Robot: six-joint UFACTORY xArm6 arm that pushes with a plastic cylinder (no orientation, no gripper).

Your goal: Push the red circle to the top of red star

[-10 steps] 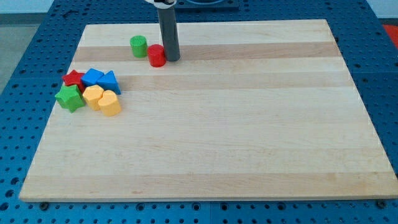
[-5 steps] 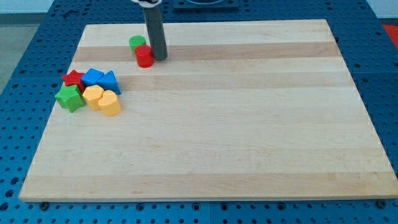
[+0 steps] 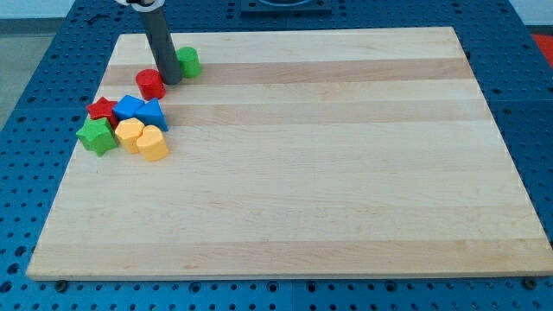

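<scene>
The red circle (image 3: pixel 150 84) lies near the board's top left. My tip (image 3: pixel 170 81) touches its right side, between it and the green circle (image 3: pixel 187 61), which sits just to the upper right. The red star (image 3: pixel 103 110) lies below and left of the red circle, at the left end of a cluster of blocks. The red circle is above and right of the star, apart from it.
The cluster next to the red star holds two blue blocks (image 3: pixel 130 108) (image 3: pixel 154 113), a green star (image 3: pixel 96 136) and two yellow blocks (image 3: pixel 130 134) (image 3: pixel 152 143). The wooden board's left edge (image 3: pixel 82 121) runs close by the cluster.
My tip has moved left and slightly down, pushing the red circle past the green circle toward the cluster. The green circle now lies to the right of my rod.
</scene>
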